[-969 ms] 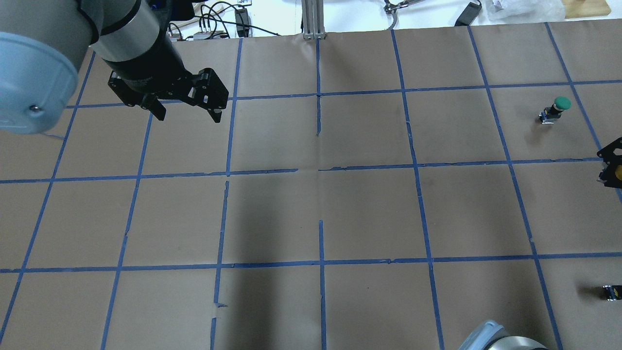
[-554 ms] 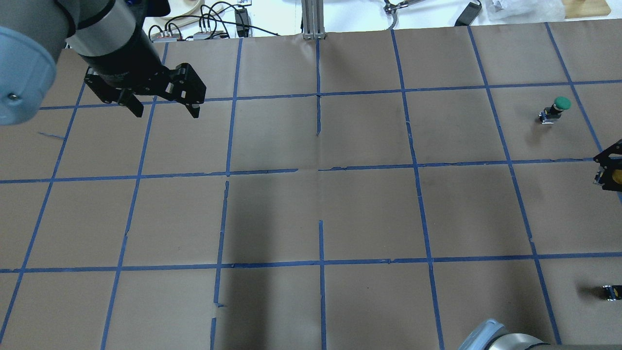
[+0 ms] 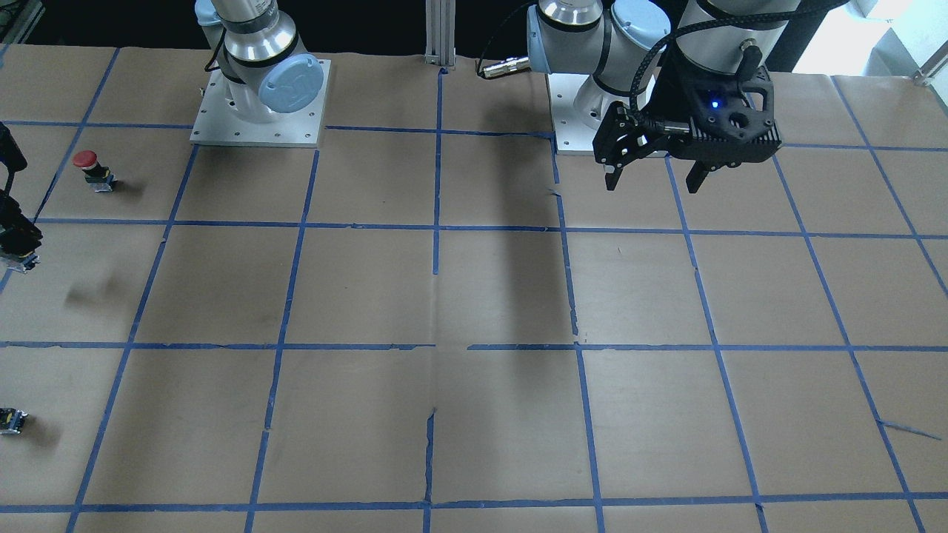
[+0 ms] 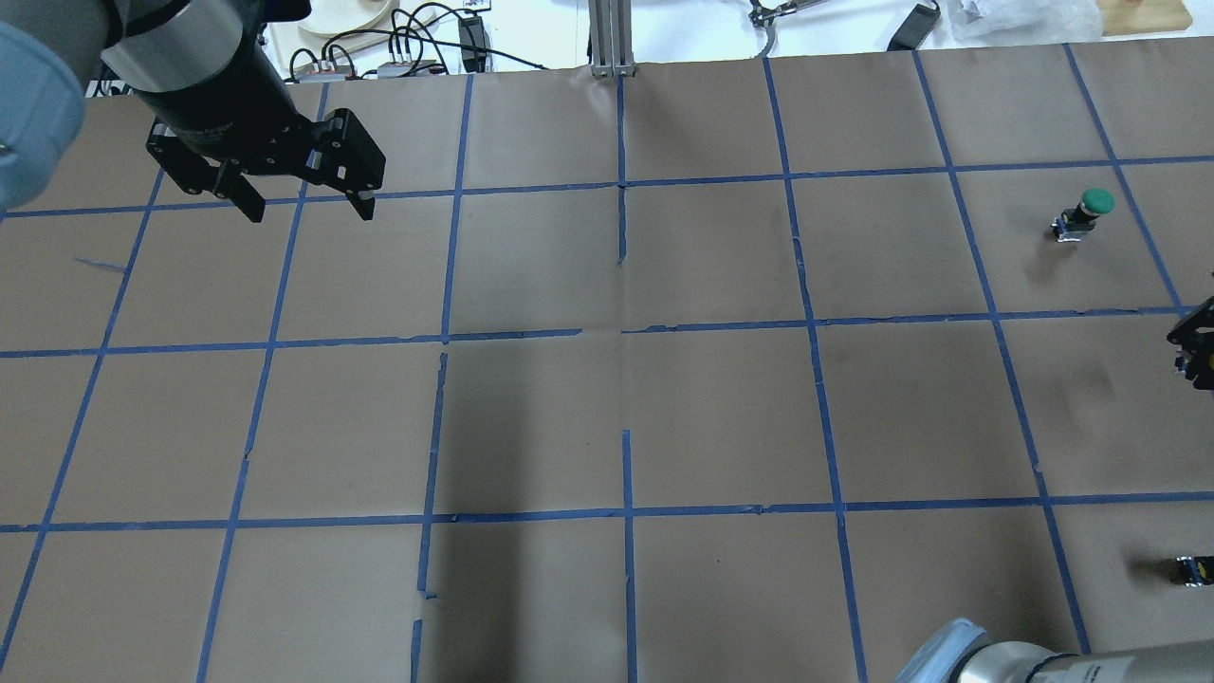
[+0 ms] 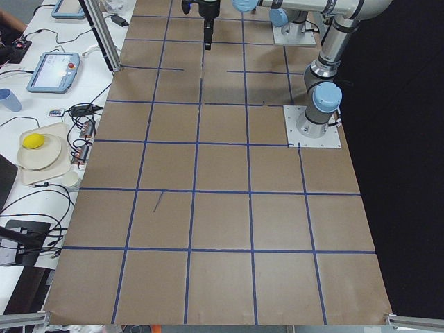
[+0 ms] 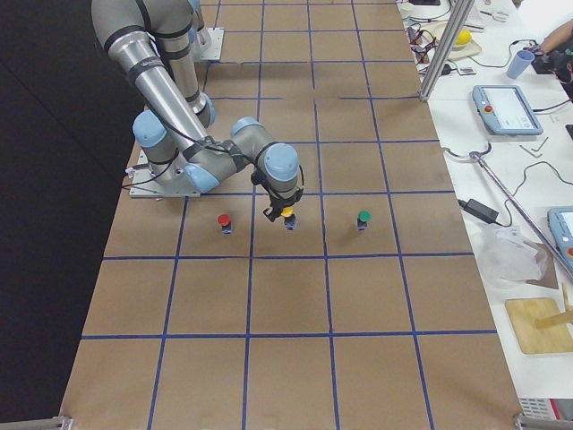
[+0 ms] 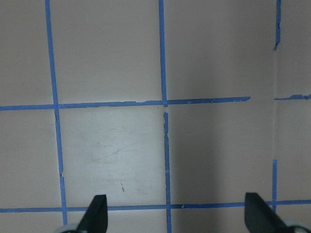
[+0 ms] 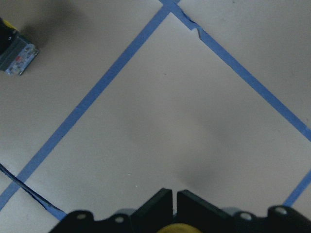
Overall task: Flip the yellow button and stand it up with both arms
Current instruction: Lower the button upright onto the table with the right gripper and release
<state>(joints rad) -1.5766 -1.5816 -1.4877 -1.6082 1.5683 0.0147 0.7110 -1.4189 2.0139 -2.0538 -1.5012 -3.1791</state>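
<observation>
The yellow button (image 6: pixel 287 218) is held in my right gripper (image 6: pixel 286 215), which is shut on it a little above the paper, between a red and a green button. In the right wrist view its yellow cap (image 8: pixel 172 228) peeks out below the closed fingers (image 8: pixel 158 206). In the overhead view only the gripper's edge (image 4: pixel 1197 356) shows at the right border and the button is mostly hidden. In the front view the gripper (image 3: pixel 15 237) is cut by the left edge. My left gripper (image 4: pixel 305 204) is open and empty, high over the far left squares; it also shows in the front view (image 3: pixel 653 178).
A green-capped button (image 4: pixel 1086 213) stands beyond the right gripper. A red-capped button (image 3: pixel 90 169) stands on its near side. The small black switch block (image 4: pixel 1193 570) at the right edge of the overhead view is the red-capped button's base, its cap out of view; a switch block also shows in the right wrist view (image 8: pixel 17 51). Blue tape lines grid the brown paper.
My left gripper has moved left and farther back, still open. My right gripper has drifted slightly toward the right edge, and only a sliver of the yellow cap still shows in the overhead view.
</observation>
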